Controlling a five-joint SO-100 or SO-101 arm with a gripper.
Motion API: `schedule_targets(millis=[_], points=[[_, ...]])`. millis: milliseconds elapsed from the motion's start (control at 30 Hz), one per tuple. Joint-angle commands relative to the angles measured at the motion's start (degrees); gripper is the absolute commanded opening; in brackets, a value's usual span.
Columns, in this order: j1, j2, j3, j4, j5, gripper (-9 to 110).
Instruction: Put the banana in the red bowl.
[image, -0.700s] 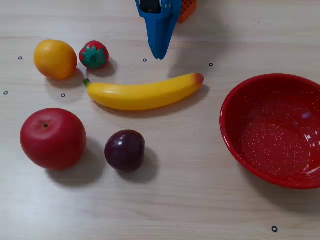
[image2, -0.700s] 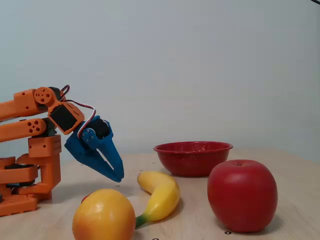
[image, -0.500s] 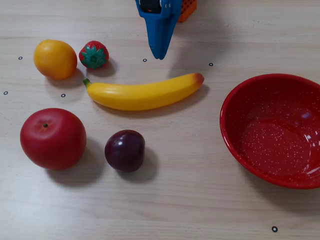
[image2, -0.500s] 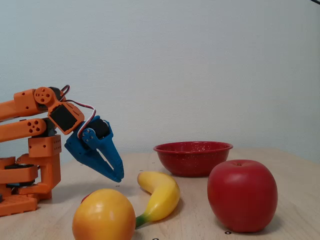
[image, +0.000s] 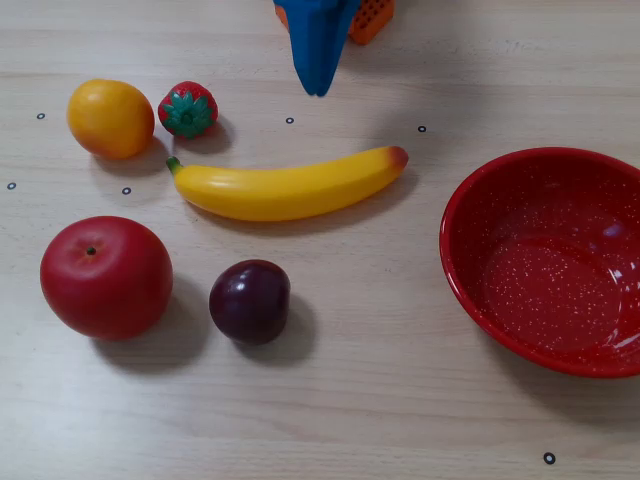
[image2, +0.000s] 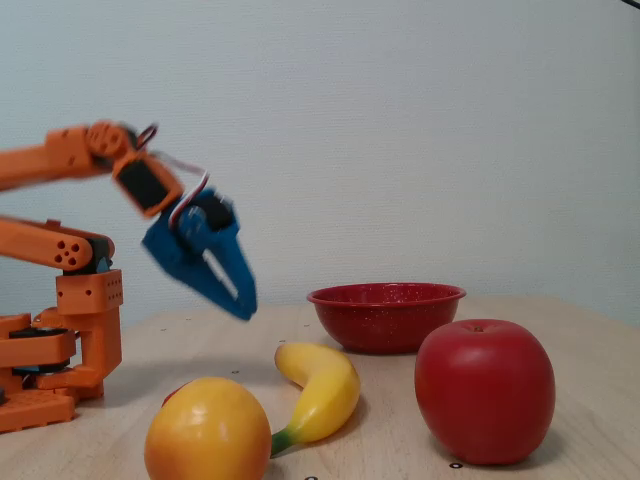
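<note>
Banana (image: 290, 186): long, curved, glossy yellow, green stem tip pointing left and orange-red end pointing right in the top-down fixed view, flat on the table (image: 380, 400), left of the red bowl (image: 462, 290) and well apart from it. Blue gripper (image: 317, 88) up in the air above and behind it, tip pointing down, no contact, holding nothing, jaws looking pressed together or nearly so in the side fixed view (image2: 245, 312), though motion-blurred there. Count: one banana, one red bowl, one orange fruit (image: 110, 118), one strawberry (image: 188, 109), one red apple (image: 106, 276), one dark plum (image: 250, 300).
</note>
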Motion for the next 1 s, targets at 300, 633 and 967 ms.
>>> schedule_targets(millis=[300,633,967], points=[[-8.1,-18.8,-20.8,-2.7,12.7,0],[-11.2,-37.7,-36.9,9.1,29.3,17],[-14.6,-51.1,-47.4,18.5,48.8,50]])
